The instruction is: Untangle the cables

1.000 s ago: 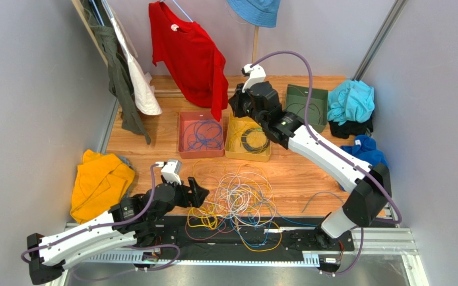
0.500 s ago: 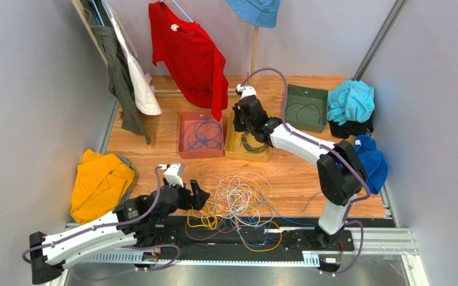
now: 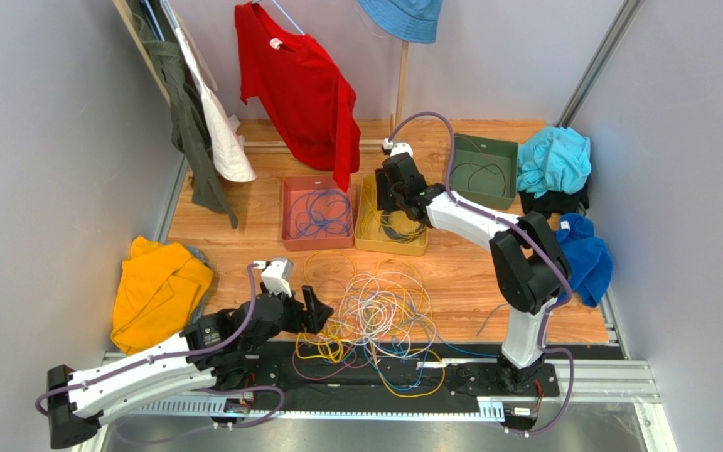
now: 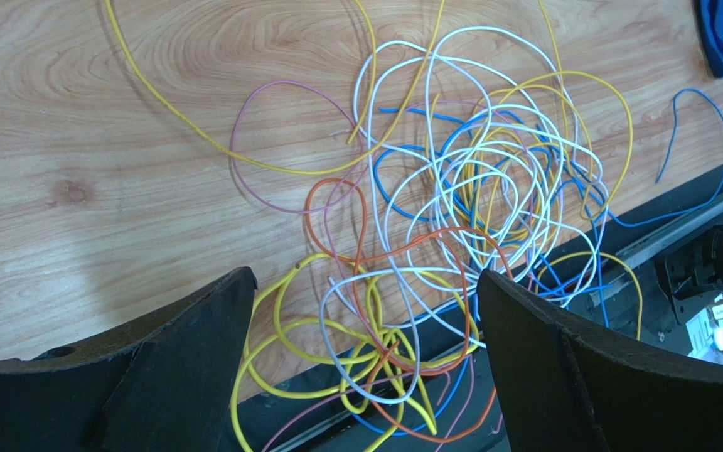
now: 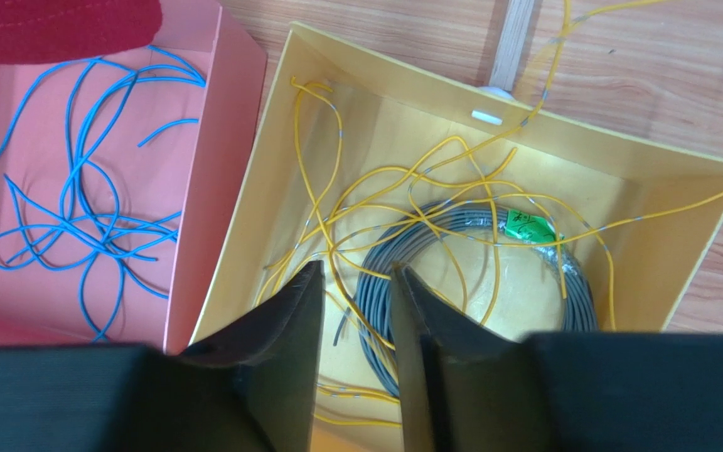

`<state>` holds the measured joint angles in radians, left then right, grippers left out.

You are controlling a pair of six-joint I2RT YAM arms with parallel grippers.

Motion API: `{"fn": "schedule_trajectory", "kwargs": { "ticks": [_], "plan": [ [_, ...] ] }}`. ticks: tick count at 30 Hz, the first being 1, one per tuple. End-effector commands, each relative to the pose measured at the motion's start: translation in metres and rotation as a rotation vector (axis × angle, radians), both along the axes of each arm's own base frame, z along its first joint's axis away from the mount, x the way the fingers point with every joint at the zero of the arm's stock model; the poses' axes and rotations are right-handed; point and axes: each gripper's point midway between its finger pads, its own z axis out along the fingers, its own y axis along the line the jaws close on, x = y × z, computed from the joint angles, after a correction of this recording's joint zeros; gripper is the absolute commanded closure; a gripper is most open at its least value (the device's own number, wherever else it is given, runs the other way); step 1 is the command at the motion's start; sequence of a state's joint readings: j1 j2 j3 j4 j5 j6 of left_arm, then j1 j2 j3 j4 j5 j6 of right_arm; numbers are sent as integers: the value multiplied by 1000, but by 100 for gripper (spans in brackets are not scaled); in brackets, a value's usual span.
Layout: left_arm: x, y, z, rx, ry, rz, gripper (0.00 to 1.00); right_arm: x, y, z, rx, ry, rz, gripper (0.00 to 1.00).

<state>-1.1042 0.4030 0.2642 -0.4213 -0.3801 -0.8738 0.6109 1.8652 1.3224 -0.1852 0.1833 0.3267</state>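
The cables are lying in one loose tangle of yellow, white, blue, orange and purple loops at the near middle of the wooden counter, with their near strands spilling over the black rail along the counter's near edge. The left tool is hovering just left of the heap with its jaws spread wide and nothing between them, and the tangled loops are filling the gap in front of it. Farther back, three bins are sitting in a row. The pink bin is holding blue strands. The yellow bin beside it is holding yellow strands draped over a grey coil. The green bin, on the right, is holding a dark loop. The right tool is reaching into the yellow bin above the coil, its jaws parted a little and gripping nothing. A red shirt is hanging over the far edge of the pink bin. An orange cloth is lying at the left, and teal cloth and blue cloth are bunching at the right.
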Motion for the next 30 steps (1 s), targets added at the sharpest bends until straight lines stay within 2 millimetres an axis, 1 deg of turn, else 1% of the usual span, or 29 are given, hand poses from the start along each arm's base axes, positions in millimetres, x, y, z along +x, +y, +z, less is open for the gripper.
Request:
{"fn": "schedule_trajectory", "kwargs": {
  "ticks": [1, 2, 4, 5, 8, 10, 11, 12, 13, 14, 15, 16, 17, 18, 19, 20, 21, 22, 24, 25, 26, 27, 28, 29, 30],
  "plan": [
    [1, -5, 5, -39, -4, -1, 4, -3, 2, 21, 19, -38, 11, 57],
    [1, -5, 4, -39, -3, 0, 4, -5, 3, 22, 16, -40, 16, 54],
    [1, -6, 4, -41, -1, -3, 4, -6, 5, 29, 17, -53, 24, 51],
    [1, -7, 5, -44, -3, -4, 4, -8, 6, 30, 8, -56, 31, 48],
    [1, -7, 6, -46, -2, -5, 4, -12, 7, 44, -8, -82, 25, 45],
    [0, -6, 6, -40, 1, -7, 4, -14, 3, 52, -25, -96, 9, 45],
    [0, -6, 6, -37, 0, -7, 4, -21, -1, 62, -38, -102, 8, 44],
    [0, -6, 8, -38, -1, -8, 4, -25, -7, 62, -56, -104, -4, 44],
    [0, -4, 7, -30, -2, -6, 4, -31, -10, 68, -56, -117, -4, 44],
    [0, -4, 7, -30, -2, -4, 4, -39, -9, 71, -51, -130, 5, 43],
    [0, -3, 7, -32, -5, -3, 4, -47, -15, 91, -28, -169, -3, 43],
    [1, -4, 8, -35, -5, -1, 3, -60, -22, 81, -33, -152, -9, 43],
    [1, -4, 8, -38, -7, -1, 4, -66, -26, 84, -11, -161, -18, 43],
    [1, -4, 9, -40, -12, 1, 3, -77, -33, 107, 45, -204, -29, 43],
    [2, -6, 12, -48, -20, -1, 4, -89, -44, 87, 53, -167, -58, 43],
    [3, -7, 12, -47, -22, -3, 4, -96, -48, 92, 90, -182, -74, 43],
    [3, -8, 13, -50, -27, -4, 4, -108, -55, 102, 145, -203, -77, 44],
    [4, -12, 17, -68, -35, -13, 4, -123, -61, 79, 167, -160, -91, 44],
    [4, -17, 16, -64, -29, -29, 5, -138, -61, 67, 200, -146, -77, 46],
    [5, -22, 20, -76, -36, -38, 5, -151, -57, 67, 219, -145, -53, 47],
    [5, -24, 15, -52, -23, -45, 6, -163, -61, 45, 182, -111, -42, 49],
    [5, -27, 17, -52, -19, -50, 6, -169, -62, 40, 162, -113, -45, 49],
    [6, -28, 16, -46, -17, -52, 6, -183, -55, 34, 152, -110, -5, 50],
    [5, -30, 11, -23, -1, -57, 7, -193, -59, 20, 123, -92, -4, 50],
    [5, -33, 13, -27, 2, -63, 7, -198, -64, 13, 104, -96, -16, 50]
  ]
}}
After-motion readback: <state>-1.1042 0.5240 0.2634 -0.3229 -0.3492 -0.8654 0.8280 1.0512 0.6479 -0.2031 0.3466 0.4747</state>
